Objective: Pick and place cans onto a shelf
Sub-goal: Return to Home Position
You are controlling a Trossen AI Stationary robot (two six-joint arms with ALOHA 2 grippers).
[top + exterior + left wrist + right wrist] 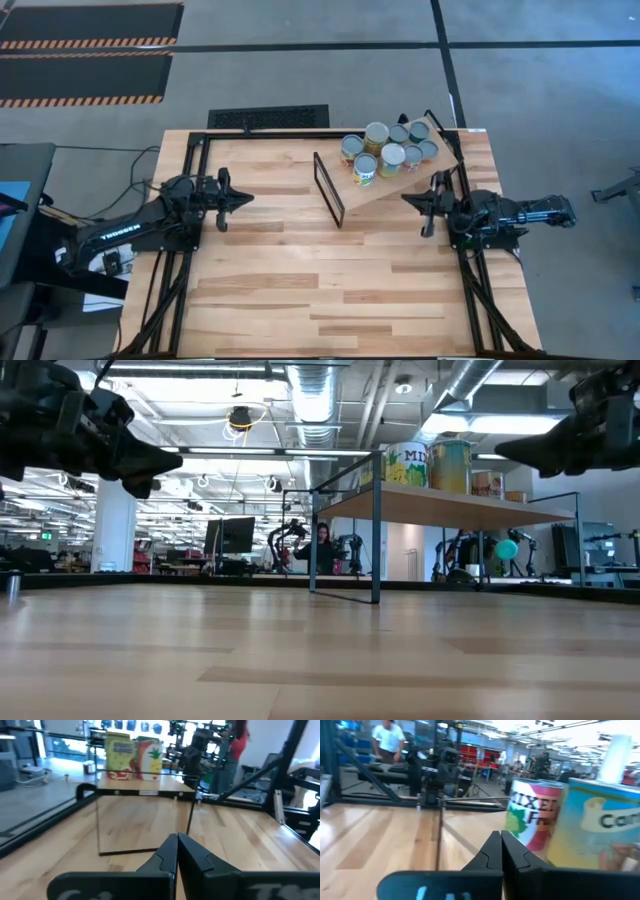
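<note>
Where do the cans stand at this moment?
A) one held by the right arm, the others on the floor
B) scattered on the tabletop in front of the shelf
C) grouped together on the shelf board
C: the cans stand close together on the light-wood board of the shelf, while the left arm and the right arm wait at either side, jaws shut on nothing.

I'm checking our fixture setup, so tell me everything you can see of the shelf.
The shelf is a light-wood rectangular board, held above the tabletop on thin black legs and set askew at its far right part. A black rectangular frame carries its left end. About eight cans stand clustered on it. The left gripper and right gripper, both shut, are clear of it.
</note>
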